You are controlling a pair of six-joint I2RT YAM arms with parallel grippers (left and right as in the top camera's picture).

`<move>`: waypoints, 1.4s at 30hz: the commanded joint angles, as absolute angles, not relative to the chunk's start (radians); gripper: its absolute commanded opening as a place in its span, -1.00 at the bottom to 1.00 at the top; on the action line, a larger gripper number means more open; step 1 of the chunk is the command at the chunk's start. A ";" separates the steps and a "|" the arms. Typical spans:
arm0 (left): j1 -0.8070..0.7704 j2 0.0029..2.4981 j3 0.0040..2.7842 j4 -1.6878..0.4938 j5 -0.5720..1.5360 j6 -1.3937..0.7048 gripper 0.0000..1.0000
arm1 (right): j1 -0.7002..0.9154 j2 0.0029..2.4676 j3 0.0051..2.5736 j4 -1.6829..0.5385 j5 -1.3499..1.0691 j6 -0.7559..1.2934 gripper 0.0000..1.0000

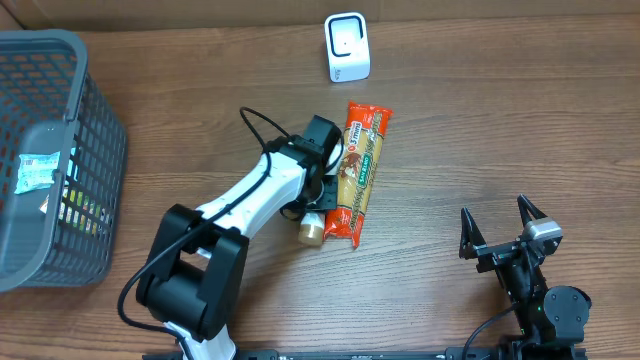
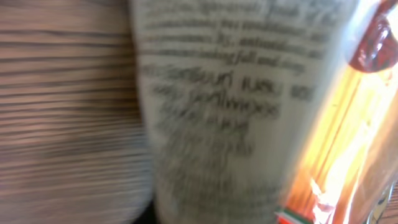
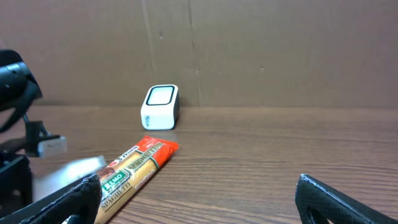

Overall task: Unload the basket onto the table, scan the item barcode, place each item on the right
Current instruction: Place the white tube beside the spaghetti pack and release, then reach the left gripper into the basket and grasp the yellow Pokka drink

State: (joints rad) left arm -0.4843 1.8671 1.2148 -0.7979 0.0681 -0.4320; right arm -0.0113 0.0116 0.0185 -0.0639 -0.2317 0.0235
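The scanner [image 1: 347, 47] stands at the far edge of the table, its window facing the arms. The tube [image 1: 313, 231] is held just above the wood well short of it and slightly left, its capped end pointing away from the scanner and its long axis running roughly toward it. It runs along the pasta pack [image 1: 358, 175], apparently touching it, and the pack's top end reaches nearer the scanner.

The left gripper [image 1: 316, 195] sits right over the tube, whose blurred print fills its wrist view. Its jaws pinch the tube.

The right gripper [image 1: 497, 232] is spread wide, farther from the scanner and well right of both items. The left arm is clearly nearer.
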 commanded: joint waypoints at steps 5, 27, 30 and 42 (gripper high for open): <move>-0.475 1.866 1.227 -0.751 0.085 -0.451 0.38 | -0.006 0.003 0.008 -0.059 -0.228 0.025 1.00; -0.201 1.509 1.837 -1.137 -0.096 -0.404 0.47 | -0.006 0.003 0.008 -0.059 -0.228 0.025 1.00; -0.094 1.449 1.842 -1.144 -0.082 -0.405 0.54 | -0.006 0.003 0.008 -0.059 -0.228 0.025 1.00; 0.348 1.399 1.842 -1.148 -0.051 -0.397 0.61 | -0.006 0.003 0.008 -0.059 -0.228 0.025 1.00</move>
State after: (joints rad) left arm 0.2874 1.4010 1.8259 -1.1450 -0.0643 -0.4149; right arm -0.0113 0.0116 0.0185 -0.0643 -0.2314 0.0235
